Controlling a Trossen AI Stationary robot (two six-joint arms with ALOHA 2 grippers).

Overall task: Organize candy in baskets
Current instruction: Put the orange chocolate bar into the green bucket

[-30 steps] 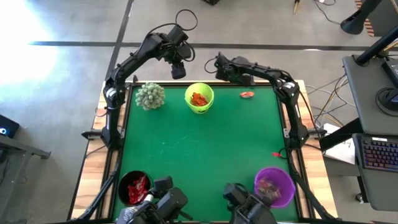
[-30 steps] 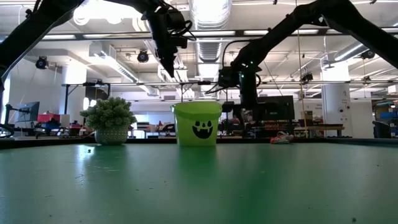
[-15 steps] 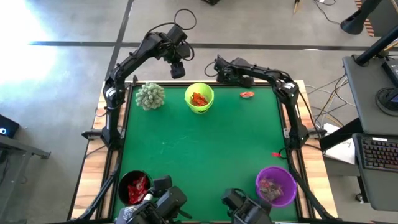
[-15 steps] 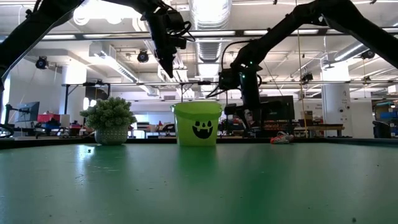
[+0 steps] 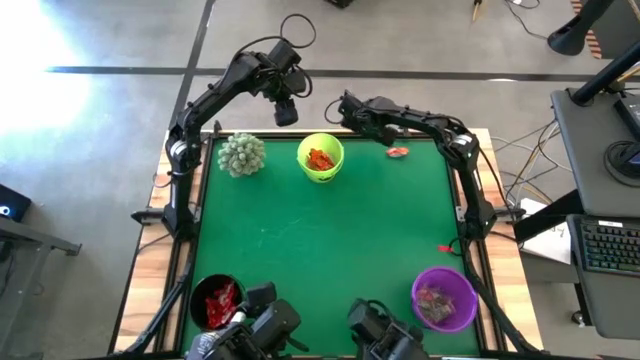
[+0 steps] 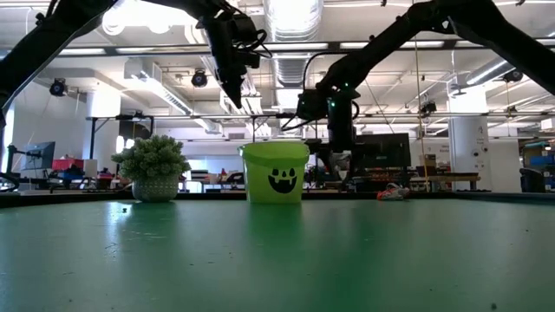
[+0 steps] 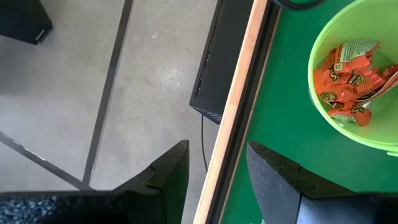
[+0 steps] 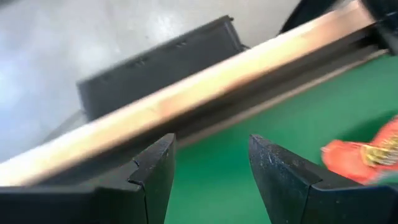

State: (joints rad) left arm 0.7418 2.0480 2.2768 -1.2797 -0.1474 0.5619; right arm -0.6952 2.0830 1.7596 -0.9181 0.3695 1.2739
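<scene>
The lime green basket [image 5: 320,157] stands by the far edge with orange candy [image 7: 345,81] inside. The black basket [image 5: 217,300], holding red candy, is at the near left; the purple basket [image 5: 442,298], with pale candy, at the near right. One orange-red candy [image 5: 398,152] lies loose near the far edge, and a small red one [image 5: 445,247] near the right edge. My left gripper [image 5: 285,112] hangs open over the far edge, left of the lime basket. My right gripper [image 5: 346,104] is open over the far edge, between the lime basket and the loose candy [image 8: 360,155].
A spiky pale-green plant [image 5: 241,154] stands left of the lime basket. The wooden table rim [image 7: 236,106] runs under both grippers, with floor beyond it. The middle of the green mat [image 5: 320,240] holds no objects.
My right gripper has barely moved along the far edge and is still beside the loose orange-red candy. It has stayed open. The left arm has kept still.
</scene>
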